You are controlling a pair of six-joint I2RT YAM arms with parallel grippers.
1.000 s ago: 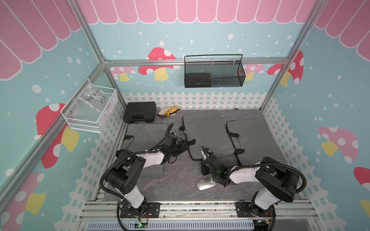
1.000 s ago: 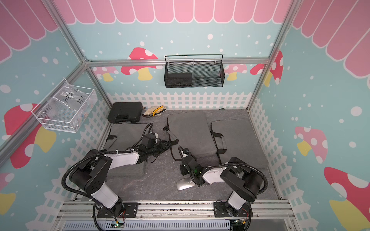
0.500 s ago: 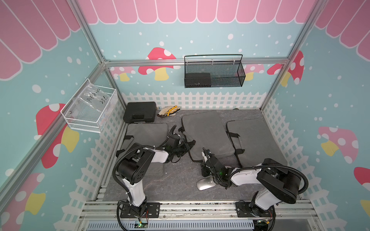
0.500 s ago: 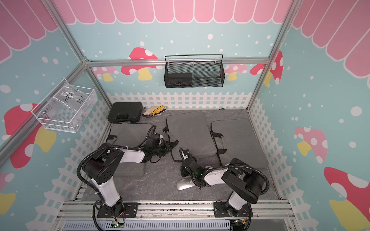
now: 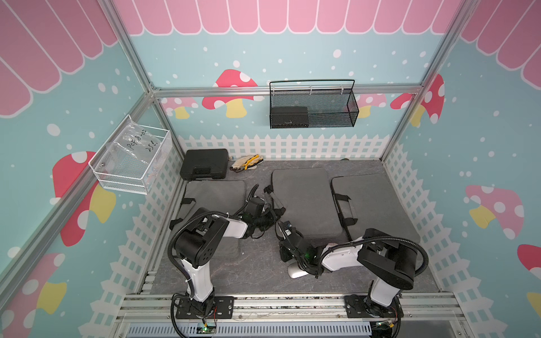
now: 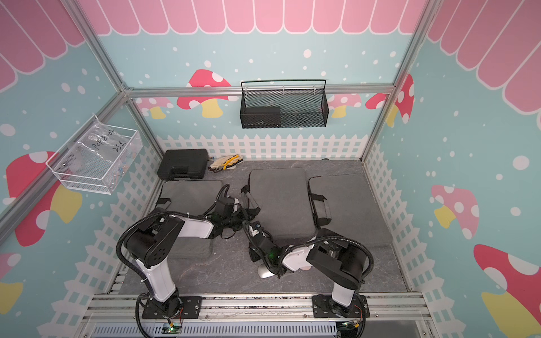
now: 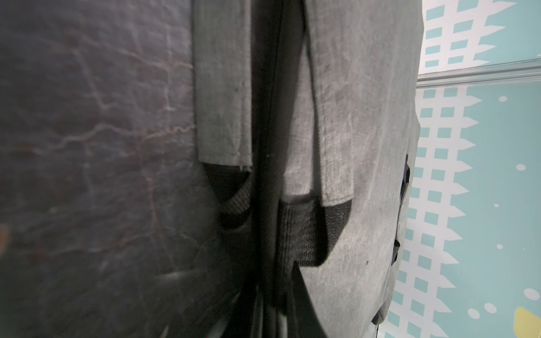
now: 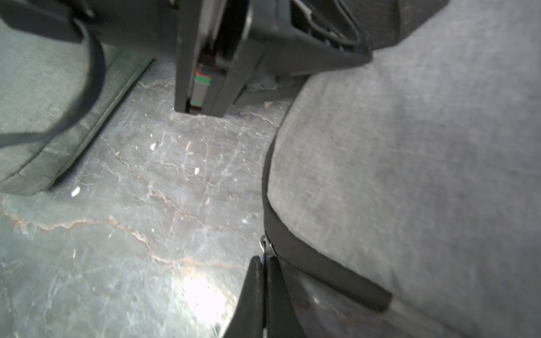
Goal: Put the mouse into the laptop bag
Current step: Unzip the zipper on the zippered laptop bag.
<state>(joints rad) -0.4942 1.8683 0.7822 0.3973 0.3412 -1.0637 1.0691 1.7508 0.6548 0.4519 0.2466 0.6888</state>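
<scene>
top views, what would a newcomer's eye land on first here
Two robot arms draw the eye, the left arm and right arm both bent low among three flat grey laptop bags: left bag, middle bag, right bag. A white mouse lies on the dark floor, half hidden by the right arm, outside every bag.

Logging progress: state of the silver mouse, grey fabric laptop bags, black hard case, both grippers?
silver computer mouse: on the table, not bagged
middle grey fabric laptop bag: flat, opening not visible
black hard case: closed
right gripper: shut on zipper pull
left gripper: at bag handle, jaws unclear
</scene>
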